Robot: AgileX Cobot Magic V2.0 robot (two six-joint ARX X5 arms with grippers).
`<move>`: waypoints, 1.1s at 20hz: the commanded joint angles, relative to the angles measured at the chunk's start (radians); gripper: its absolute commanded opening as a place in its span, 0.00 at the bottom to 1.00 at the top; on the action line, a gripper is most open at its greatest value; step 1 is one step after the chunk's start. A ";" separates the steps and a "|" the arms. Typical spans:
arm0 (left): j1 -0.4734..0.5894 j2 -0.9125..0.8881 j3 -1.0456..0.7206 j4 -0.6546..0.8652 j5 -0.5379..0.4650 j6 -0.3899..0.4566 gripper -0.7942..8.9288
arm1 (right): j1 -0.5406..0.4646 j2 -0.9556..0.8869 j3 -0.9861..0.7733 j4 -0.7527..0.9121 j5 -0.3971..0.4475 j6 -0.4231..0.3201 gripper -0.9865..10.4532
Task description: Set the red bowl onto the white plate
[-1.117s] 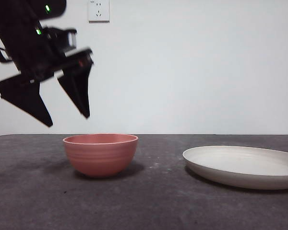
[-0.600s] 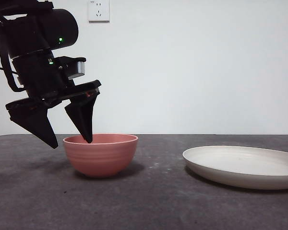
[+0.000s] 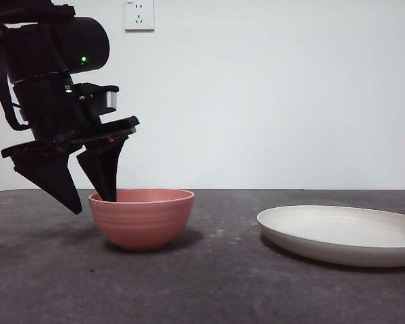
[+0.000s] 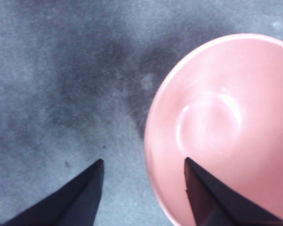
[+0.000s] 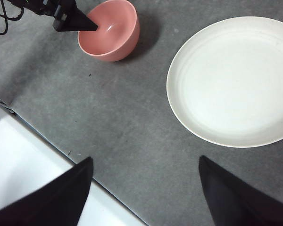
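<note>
**Left gripper straddling bowl rim, not yet closed**

Left gripper (image 3: 91, 196) open, one jaw inside the red bowl (image 3: 142, 217), one outside its wall. Bowl sits on worktop (image 3: 209, 290), well apart from white plate (image 3: 341, 234). Right gripper (image 5: 144, 167) open, waiting high. Risk: thin rim pinch could slip or tilt the bowl on lift.

The red bowl (image 3: 142, 217) stands upright on the table, faintly ridged outside, its rim between the left gripper's (image 3: 94, 200) spread jaws, one tip inside. The white plate (image 3: 343, 233), shallow and bare, lies well apart from that gripper, beyond the bowl
</note>
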 commanded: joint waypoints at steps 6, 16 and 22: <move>-0.006 0.023 0.019 0.004 -0.001 -0.038 0.12 | 0.003 0.006 0.016 0.006 -0.003 -0.007 0.40; -0.018 0.003 0.061 0.032 0.089 -0.093 0.10 | 0.003 0.006 0.016 0.006 -0.003 -0.007 0.40; -0.123 -0.016 0.233 -0.035 0.089 -0.121 0.10 | 0.003 0.006 0.016 0.006 -0.002 0.001 0.40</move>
